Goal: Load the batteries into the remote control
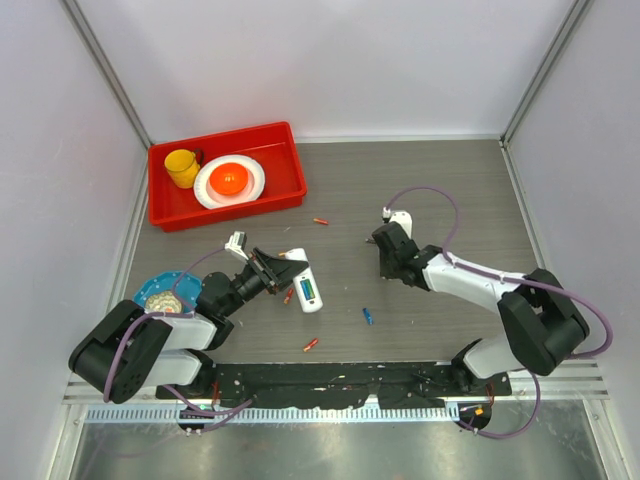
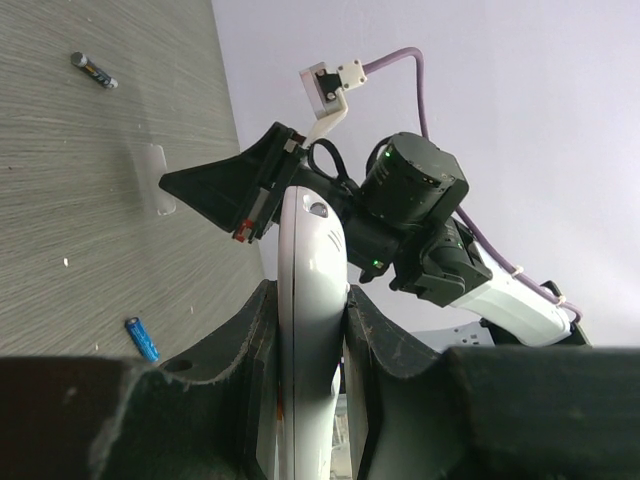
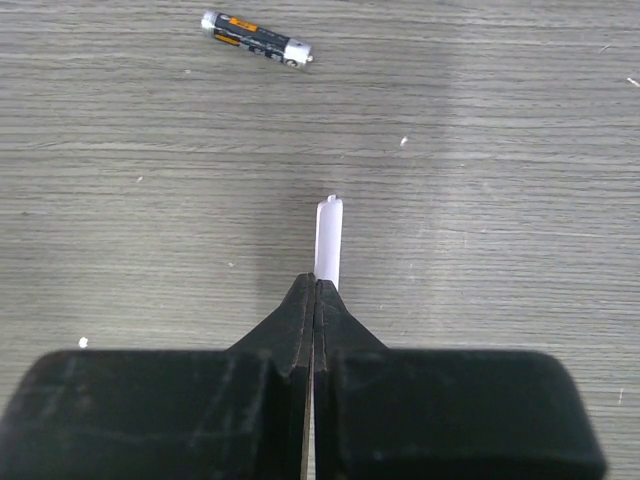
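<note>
Remote and cover held apart, batteries already in the remote

The left gripper [image 2: 312, 340] is clamped on the remote control [image 2: 308, 270], holding it with its back facing up. This is probably to steady the handset so its slotted back can be reached, and the open compartment shows in the overhead view. From above, the remote [image 1: 310, 290] sits near the middle of the table [image 1: 440, 190]. Whether its far end touches the surface cannot be told.

The right gripper [image 3: 316, 290] has its jaws pressed together on a thin white cover piece [image 3: 329, 240], seen edge-on above the table. Presumably it is to be fitted now that the cells are in.

By count there is one remote and one cover. The overhead view shows several loose batteries, among them:
- an orange battery [image 1: 320, 220] near the red bin [image 1: 225, 137]
- a red battery [image 1: 289, 295] just beside the remote
- a blue battery [image 1: 367, 316]
- a second orange battery [image 1: 311, 345], nearest the arm bases

The bin holds one yellow cup [image 1: 182, 167] and one white plate [image 1: 250, 170]. One blue plate [image 1: 150, 290] sits by the left arm
</note>
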